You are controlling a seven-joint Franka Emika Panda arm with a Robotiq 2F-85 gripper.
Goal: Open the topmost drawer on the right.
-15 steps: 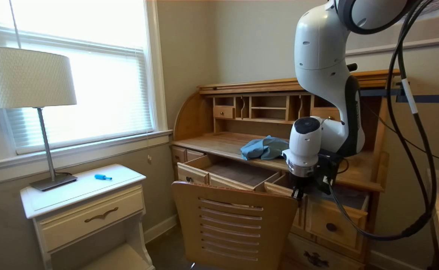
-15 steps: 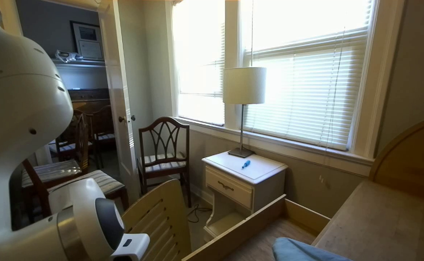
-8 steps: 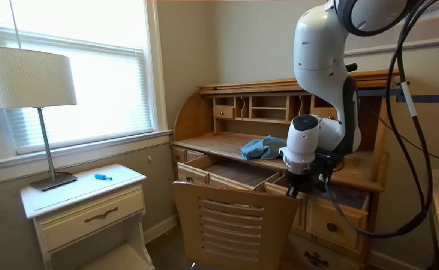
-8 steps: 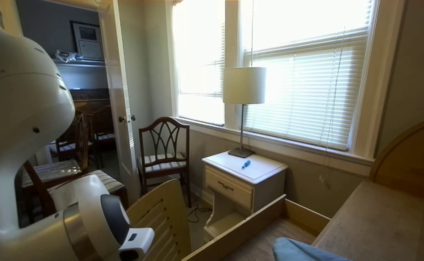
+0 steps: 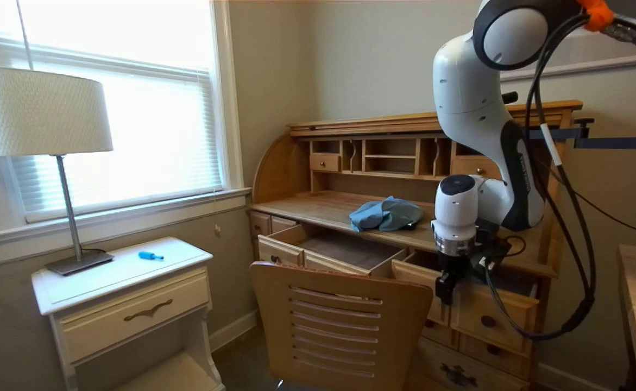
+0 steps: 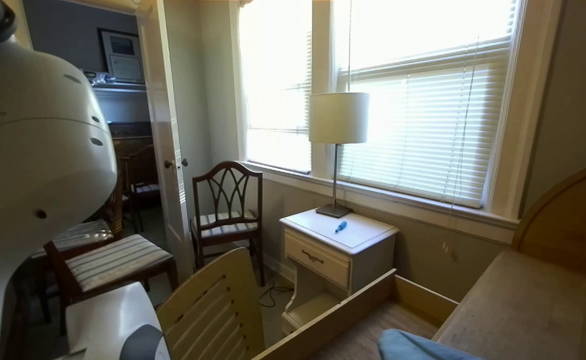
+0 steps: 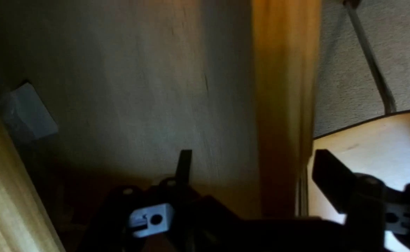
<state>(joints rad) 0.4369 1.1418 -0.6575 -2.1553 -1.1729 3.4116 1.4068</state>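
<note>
A spread claw [image 7: 253, 152] is standing around the front board [image 7: 285, 105] of the topmost drawer [image 5: 467, 312]

On the dark side of the robot arm [image 5: 467, 92], some light lettering is running, but it is showing too small for reading. Inside the drawer, in the wrist view, a pale flat piece [image 7: 35, 112] is lying at the left; I cannot tell whether it is carrying any print.

The topmost drawer is standing partly open at the right part of the desk [image 5: 277, 179], and its dark pull [image 5: 487, 321] is facing the near side. In the wrist view, the two fingers [image 7: 183, 168] are standing wide apart: the left one is hanging over the inside of the drawer, the right one is hanging beyond the front board. Whether they are touching the wood, I cannot tell.

Compared with half a second ago, the claw is hanging lower and more to the right in an exterior view. The drawer is sitting less far out, and a lower pull [image 5: 493, 350] is now showing under it. The blue cloth [image 5: 385, 213] is lying at the same place on the surface [image 5: 318, 203], while a small dark object [image 5: 411, 225] at its right edge is now coming into sight.
</note>
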